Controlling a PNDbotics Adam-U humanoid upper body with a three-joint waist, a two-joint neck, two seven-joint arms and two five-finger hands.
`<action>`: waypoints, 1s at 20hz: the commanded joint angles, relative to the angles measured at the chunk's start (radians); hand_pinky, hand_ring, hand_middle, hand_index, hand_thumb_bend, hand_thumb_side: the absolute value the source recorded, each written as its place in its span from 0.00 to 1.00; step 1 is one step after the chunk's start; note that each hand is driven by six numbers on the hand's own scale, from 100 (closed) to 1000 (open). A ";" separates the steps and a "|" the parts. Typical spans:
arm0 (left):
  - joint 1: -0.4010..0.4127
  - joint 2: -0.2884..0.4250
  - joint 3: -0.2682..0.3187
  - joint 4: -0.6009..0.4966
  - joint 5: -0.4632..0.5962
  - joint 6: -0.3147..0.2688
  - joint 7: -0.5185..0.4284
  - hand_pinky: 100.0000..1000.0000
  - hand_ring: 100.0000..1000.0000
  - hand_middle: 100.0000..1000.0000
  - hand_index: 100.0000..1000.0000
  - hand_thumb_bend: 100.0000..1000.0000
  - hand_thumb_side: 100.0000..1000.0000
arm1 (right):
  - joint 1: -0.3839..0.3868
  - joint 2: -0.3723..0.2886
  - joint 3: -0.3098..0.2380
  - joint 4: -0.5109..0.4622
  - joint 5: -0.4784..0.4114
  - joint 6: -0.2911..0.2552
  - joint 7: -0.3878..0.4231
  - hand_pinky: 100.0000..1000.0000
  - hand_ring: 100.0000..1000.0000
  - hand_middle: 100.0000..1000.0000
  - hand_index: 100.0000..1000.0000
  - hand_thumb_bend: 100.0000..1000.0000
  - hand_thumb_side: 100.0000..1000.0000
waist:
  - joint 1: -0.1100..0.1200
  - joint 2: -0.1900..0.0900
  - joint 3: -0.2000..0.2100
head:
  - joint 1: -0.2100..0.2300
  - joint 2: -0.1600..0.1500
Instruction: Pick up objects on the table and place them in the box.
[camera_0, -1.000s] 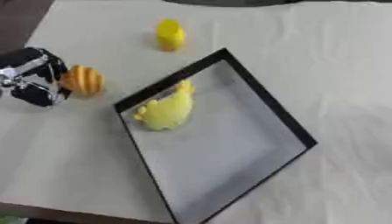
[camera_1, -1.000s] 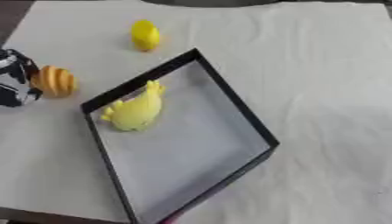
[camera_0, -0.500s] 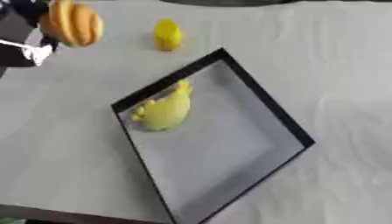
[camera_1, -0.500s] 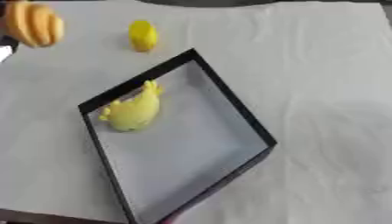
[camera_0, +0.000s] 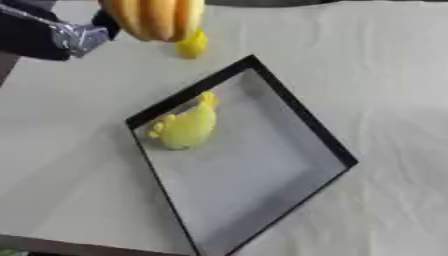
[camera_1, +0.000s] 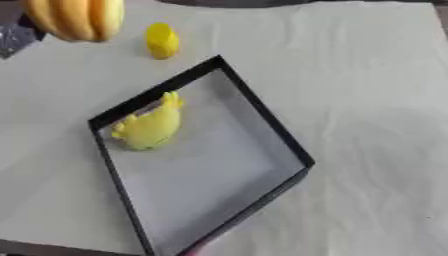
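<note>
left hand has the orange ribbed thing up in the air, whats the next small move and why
Probably carry it right and toward the robot until it hangs over the box's open floor, then lower it. The left robot hand holds the orange ribbed object high, beyond the box's far corner, not yet over it. The floor beside the yellow toy lies bare.

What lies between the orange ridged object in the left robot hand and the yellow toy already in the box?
Bare cloth, then the box's black wall. The right eye view shows it best; the small yellow object sits off to the right of the line from the orange ridged object to the yellow toy.
</note>
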 joint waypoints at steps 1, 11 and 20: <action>-0.023 0.001 -0.006 -0.013 0.001 -0.005 -0.034 0.65 0.48 0.46 0.53 0.07 0.00 | 0.002 -0.035 -0.014 -0.016 0.003 -0.001 -0.003 0.94 1.00 0.63 0.76 0.00 0.54 | -0.010 -0.030 0.003 | -0.011 0.004; -0.032 -0.157 -0.181 0.021 -0.073 0.024 -0.147 0.65 0.48 0.46 0.53 0.00 0.00 | 0.005 -0.047 -0.017 -0.016 -0.001 -0.011 -0.003 0.94 1.00 0.63 0.75 0.00 0.53 | -0.007 -0.036 -0.002 | -0.042 0.014; -0.038 -0.365 -0.225 0.176 -0.195 -0.003 -0.289 0.65 0.48 0.46 0.53 0.00 0.00 | 0.001 -0.051 -0.012 -0.016 -0.010 -0.010 0.000 0.94 1.00 0.63 0.75 0.00 0.53 | -0.006 -0.041 -0.003 | -0.050 0.024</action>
